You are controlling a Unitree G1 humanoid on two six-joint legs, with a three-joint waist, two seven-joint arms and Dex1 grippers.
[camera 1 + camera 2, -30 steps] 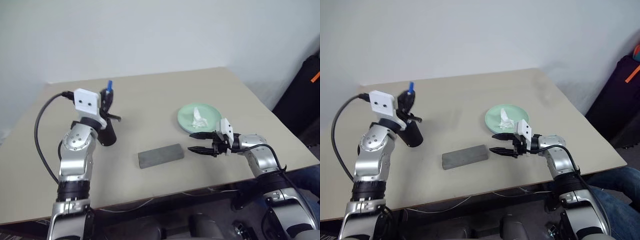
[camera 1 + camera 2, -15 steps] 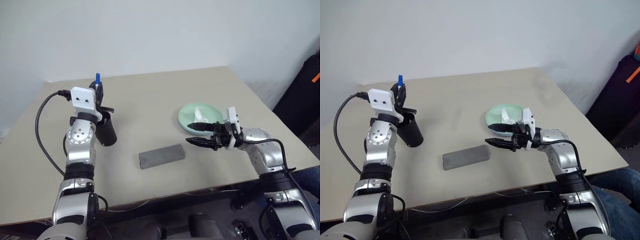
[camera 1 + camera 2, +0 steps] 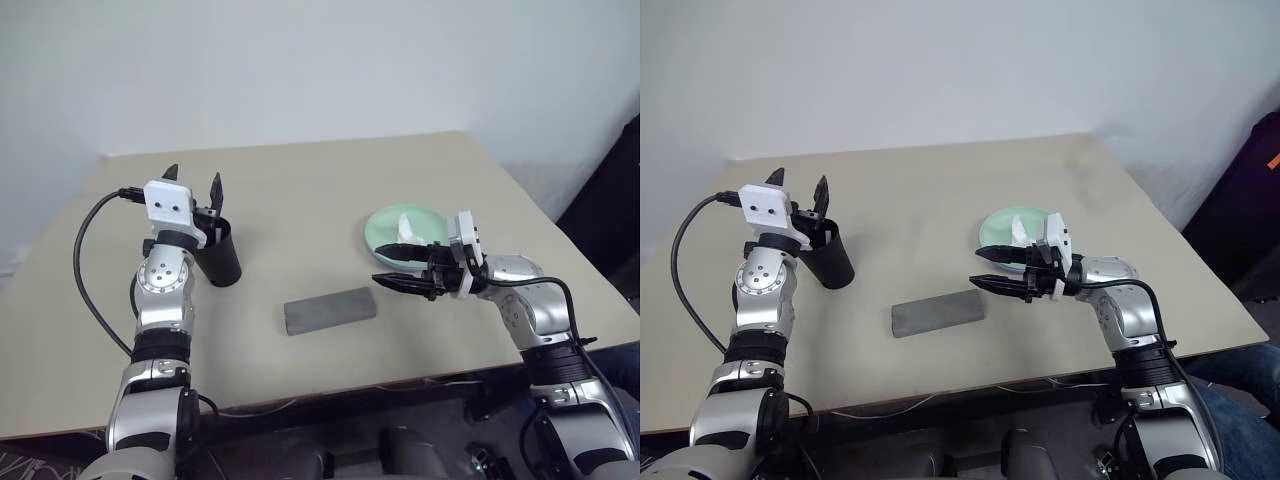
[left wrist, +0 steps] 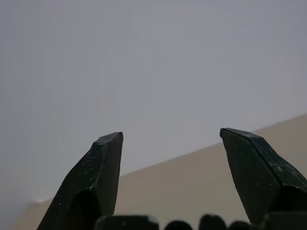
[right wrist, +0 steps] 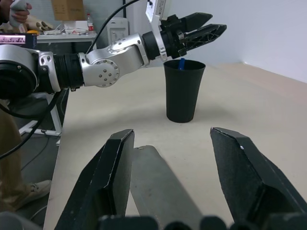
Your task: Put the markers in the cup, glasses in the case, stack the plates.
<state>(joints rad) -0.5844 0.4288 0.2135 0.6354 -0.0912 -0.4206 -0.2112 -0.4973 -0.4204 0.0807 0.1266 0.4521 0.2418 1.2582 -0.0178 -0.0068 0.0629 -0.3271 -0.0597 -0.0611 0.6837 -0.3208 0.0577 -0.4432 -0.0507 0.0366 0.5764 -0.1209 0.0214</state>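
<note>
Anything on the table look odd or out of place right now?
A crumpled white tissue lies on the mint green plate, so that plate isn't clean for stacking. Otherwise the cup stands upright with a blue cap at its rim, and the case lies shut.

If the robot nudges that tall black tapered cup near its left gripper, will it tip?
Probably fairly easily. The black tapered cup stands upright on a base narrower than its rim, and looks thin-walled and light. A blue-capped marker poking above the rim may raise its balance slightly.

One black cup (image 3: 218,258), one blue-capped marker (image 5: 181,63), one grey case (image 3: 329,310), one tissue (image 3: 406,231) and one mint plate (image 3: 382,228) are counted
</note>
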